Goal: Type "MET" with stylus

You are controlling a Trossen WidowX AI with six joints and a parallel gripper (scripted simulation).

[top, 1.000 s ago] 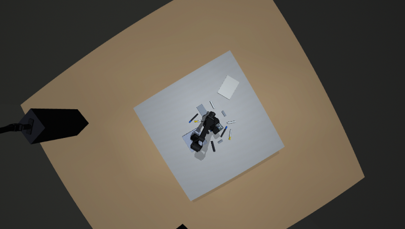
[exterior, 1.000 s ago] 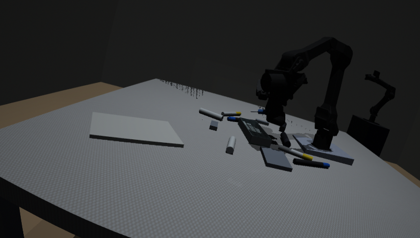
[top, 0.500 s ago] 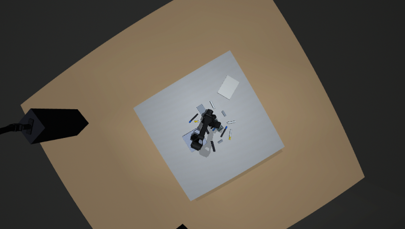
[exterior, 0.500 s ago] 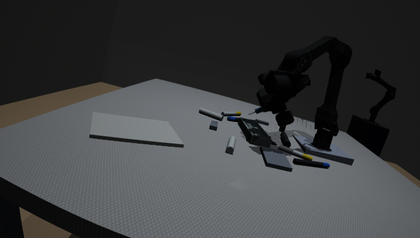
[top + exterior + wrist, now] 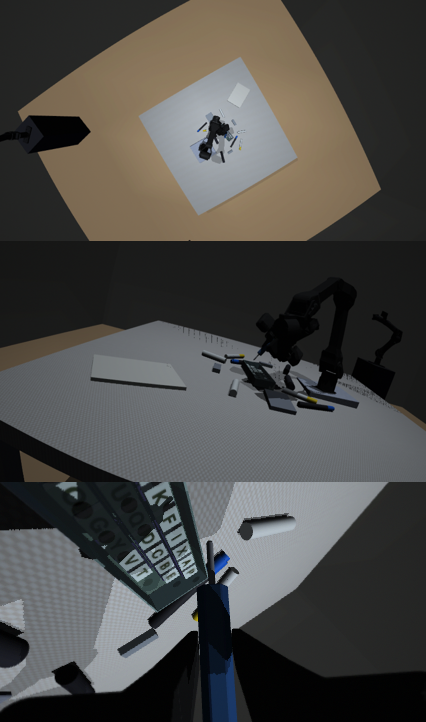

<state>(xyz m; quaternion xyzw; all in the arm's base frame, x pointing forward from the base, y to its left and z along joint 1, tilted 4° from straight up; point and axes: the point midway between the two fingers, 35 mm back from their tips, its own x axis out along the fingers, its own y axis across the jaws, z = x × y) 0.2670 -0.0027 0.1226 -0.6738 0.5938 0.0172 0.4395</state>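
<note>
My gripper point(image 5: 269, 344) point(image 5: 215, 637) is shut on the blue stylus point(image 5: 263, 349) point(image 5: 215, 617). The stylus slants forward, and its thin grey tip is in the air. In the exterior view the tip shows above the far end of the dark green keyboard point(image 5: 229, 136) point(image 5: 257, 374) point(image 5: 169, 596). In the wrist view the tip shows just beside the keyboard's corner near the P key point(image 5: 190, 571). The E key point(image 5: 171, 576) and the T key point(image 5: 139, 573) are in the wrist view. The M key is not in that view. Shadow covers part of the keys.
A black marker with a blue end point(image 5: 233, 141) point(image 5: 236, 361) and a white-and-yellow marker point(image 5: 240, 143) point(image 5: 233, 356) lie beyond the keyboard. A grey flat block point(image 5: 209, 116) point(image 5: 280, 402) lies by its near end. A large white slab point(image 5: 238, 95) point(image 5: 134, 372) lies farther off.
</note>
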